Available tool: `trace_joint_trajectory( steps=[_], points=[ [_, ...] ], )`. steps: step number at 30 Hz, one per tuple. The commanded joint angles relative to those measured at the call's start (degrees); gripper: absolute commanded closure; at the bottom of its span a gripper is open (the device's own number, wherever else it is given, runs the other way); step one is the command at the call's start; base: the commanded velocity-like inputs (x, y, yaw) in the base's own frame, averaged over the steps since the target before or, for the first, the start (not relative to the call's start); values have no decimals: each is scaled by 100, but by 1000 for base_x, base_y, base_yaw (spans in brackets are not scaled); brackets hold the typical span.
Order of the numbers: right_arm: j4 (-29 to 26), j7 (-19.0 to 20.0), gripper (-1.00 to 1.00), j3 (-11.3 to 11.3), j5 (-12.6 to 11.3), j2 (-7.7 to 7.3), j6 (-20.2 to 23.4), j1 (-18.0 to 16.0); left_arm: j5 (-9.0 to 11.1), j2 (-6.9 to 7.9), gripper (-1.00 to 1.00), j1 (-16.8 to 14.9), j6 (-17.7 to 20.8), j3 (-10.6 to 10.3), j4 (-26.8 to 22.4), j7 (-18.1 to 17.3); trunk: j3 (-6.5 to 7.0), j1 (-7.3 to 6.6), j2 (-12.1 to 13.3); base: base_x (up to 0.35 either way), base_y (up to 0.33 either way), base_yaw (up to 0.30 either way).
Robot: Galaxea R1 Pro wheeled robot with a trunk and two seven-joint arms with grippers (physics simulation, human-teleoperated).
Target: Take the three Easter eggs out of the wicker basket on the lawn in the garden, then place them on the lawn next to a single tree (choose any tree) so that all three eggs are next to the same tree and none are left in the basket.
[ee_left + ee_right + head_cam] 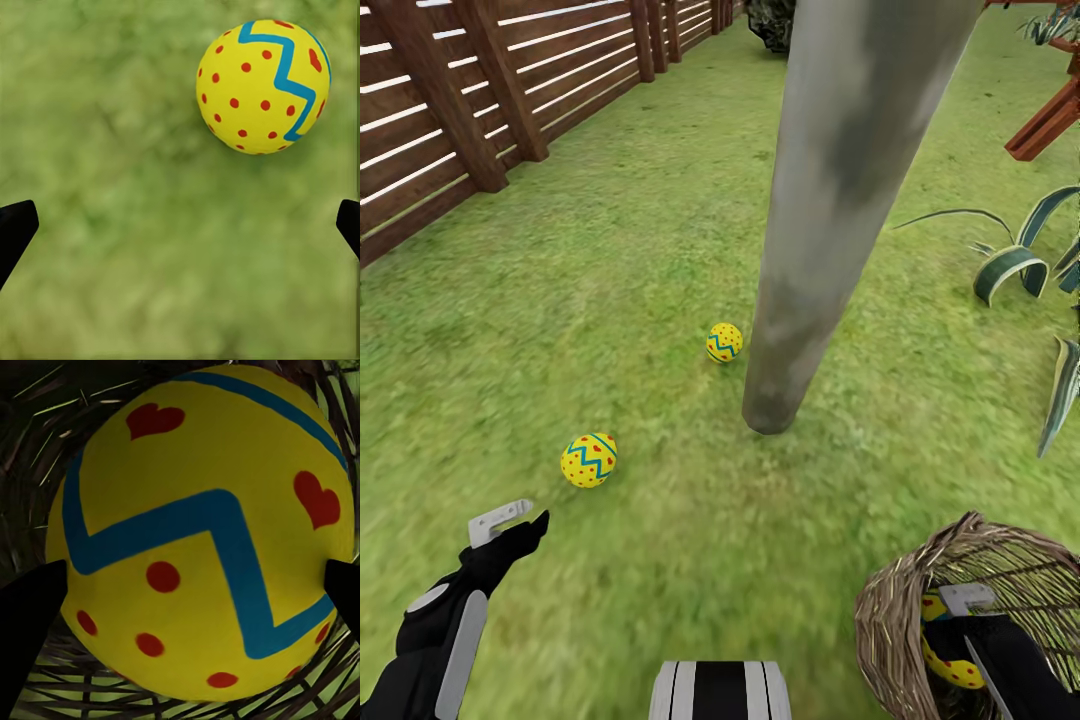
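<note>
- The left gripper (pixel 510 522) hangs low over the lawn (pixel 660 300) with its fingers spread wide apart and nothing between them; in the left wrist view the two dark fingertips (pixel 15 229) sit at opposite edges with bare grass between.
- Just ahead of that gripper an egg (pixel 589 459) lies on the grass, apart from the fingers; the left wrist view shows it (pixel 262 85) beyond the fingertips, off toward one side.
- The right gripper (pixel 960 625) reaches down into the basket (pixel 885 610). Its dark fingertips (pixel 30 622) sit on either side of a third egg (pixel 202 532), right at its flanks; I cannot tell whether they press on it or only bracket it.
- That egg (pixel 950 665) is inside the basket, resting against the woven wall, partly hidden by the arm in the head view.
- The basket stands on the grass near the robot, on its right side, well apart from the two eggs on the lawn.
- A second egg (pixel 724 342) lies on the grass just beside the foot of the tree trunk (pixel 840 200).
- The near egg sits further out from the trunk, on the same side.
- A wooden fence (pixel 460 100) runs along the left; striped spiky plants (pixel 1030 255) grow to the right of the trunk.
</note>
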Motion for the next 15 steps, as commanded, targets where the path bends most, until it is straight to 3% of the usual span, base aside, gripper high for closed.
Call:
trace_joint_trajectory(
  steps=[1, 12, 15],
  points=[
    [-8, 53, 100, -8, 63, 3, 24, -1, 58, 0, -100, -2, 33, 3, 4, 14, 19, -3, 0, 0, 0, 0],
    [14, 52, 100, -8, 73, 24, 24, -1, 53, -3, -100, -2, 71, -14, 132, 32, 263, -32, 15, 0, 0, 0],
    [103, 49, 100, 8, 73, 26, 24, -1, 45, -11, -100, -2, 111, -31, 218, 22, 329, -39, 19, -231, 0, 0]
  ],
)
